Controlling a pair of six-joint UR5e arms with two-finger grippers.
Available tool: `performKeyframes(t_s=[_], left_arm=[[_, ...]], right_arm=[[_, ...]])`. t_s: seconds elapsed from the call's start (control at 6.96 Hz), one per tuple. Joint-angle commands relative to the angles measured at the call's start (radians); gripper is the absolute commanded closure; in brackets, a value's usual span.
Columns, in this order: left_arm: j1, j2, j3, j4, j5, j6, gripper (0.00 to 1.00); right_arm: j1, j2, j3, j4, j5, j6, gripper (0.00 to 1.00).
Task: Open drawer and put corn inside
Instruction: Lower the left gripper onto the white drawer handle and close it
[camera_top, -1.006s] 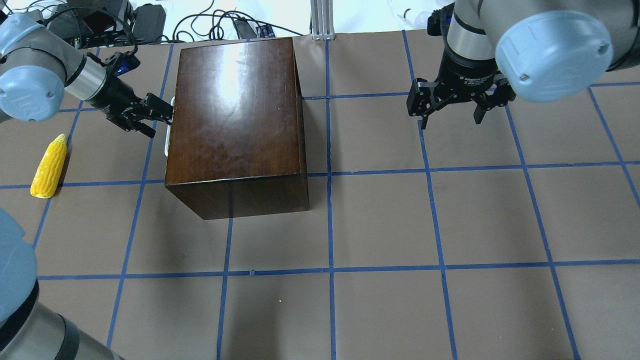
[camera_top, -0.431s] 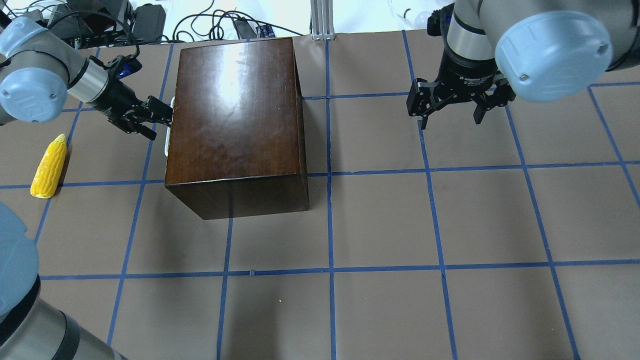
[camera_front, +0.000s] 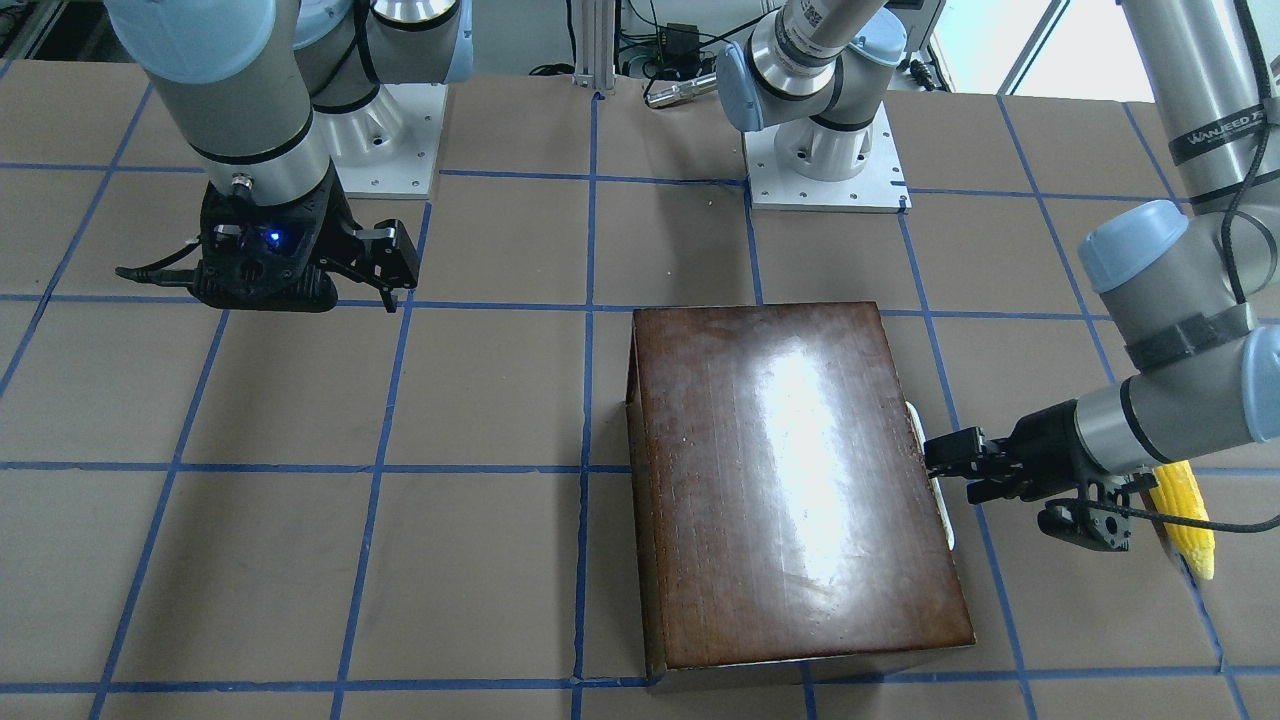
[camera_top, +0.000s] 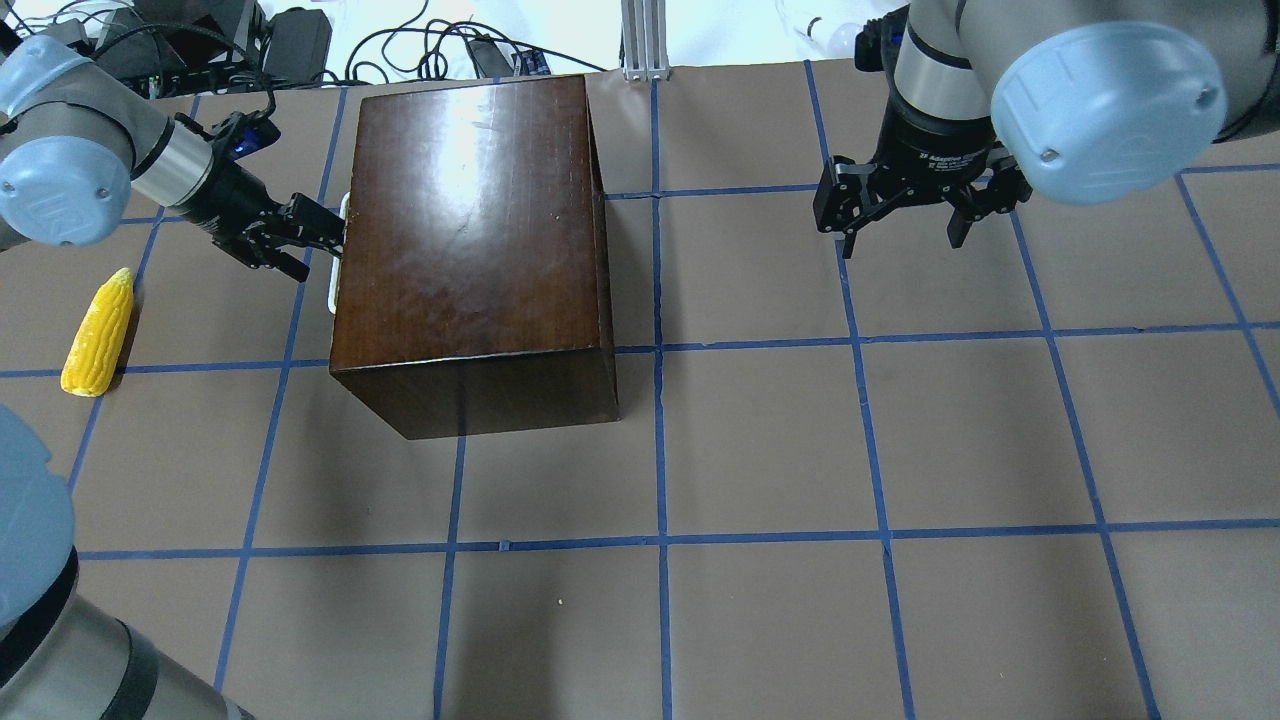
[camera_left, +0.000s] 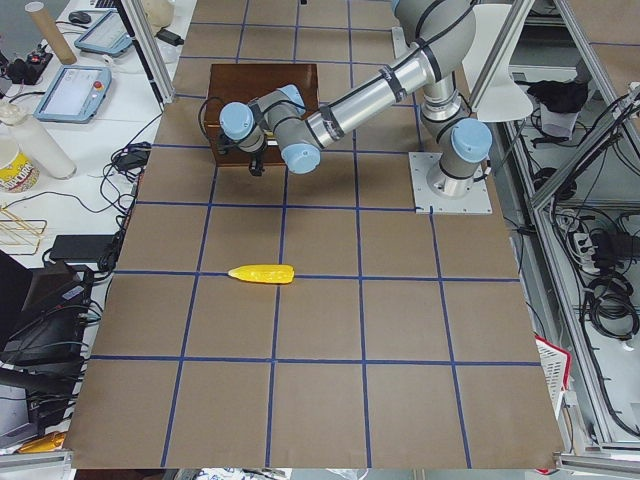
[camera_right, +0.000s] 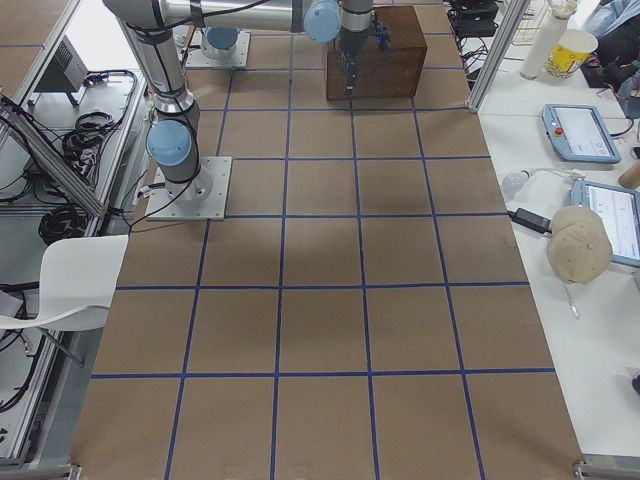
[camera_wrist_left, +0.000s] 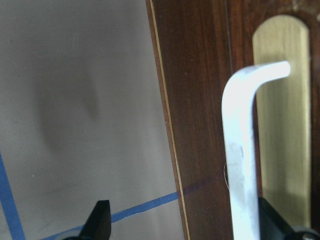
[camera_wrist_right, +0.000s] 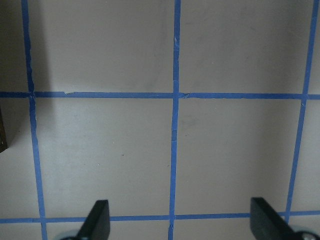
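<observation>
The dark-brown wooden box (camera_top: 470, 230) stands at the far left of the table and its drawer is shut. Only the drawer's dark front panel (camera_wrist_left: 200, 115) and whitish handle (camera_wrist_left: 240, 150) show; the handle also shows in the overhead view (camera_top: 337, 250). My left gripper (camera_top: 316, 246) is open at the handle. In the left wrist view (camera_wrist_left: 187, 222) the handle sits between the fingers, close to the right one. The yellow corn (camera_top: 98, 332) lies on the table left of the box, apart from the gripper. My right gripper (camera_top: 900, 225) is open and empty above the table, right of the box.
The table is brown paper with a blue tape grid (camera_top: 660, 450). Cables and equipment (camera_top: 300, 40) lie beyond the far edge. The arm bases (camera_front: 825, 150) stand at the robot's side. The box also shows in the front view (camera_front: 790, 480).
My left gripper has stayed at the box's handle side, its fingers still open at the handle. The corn, the box and the right arm have not moved.
</observation>
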Motion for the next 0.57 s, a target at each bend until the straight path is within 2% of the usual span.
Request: performKeyframes(t_s=[0.0, 0.43], left_arm=[[0.002, 0.000, 0.008, 0.000, 0.002, 0.004, 0.00], [0.002, -0.002, 0.011, 0.000, 0.030, 0.039, 0.00]], right_arm=[[0.000, 0.000, 0.000, 0.001, 0.000, 0.000, 0.00], [0.000, 0.000, 0.000, -0.001, 0.000, 0.000, 0.00]])
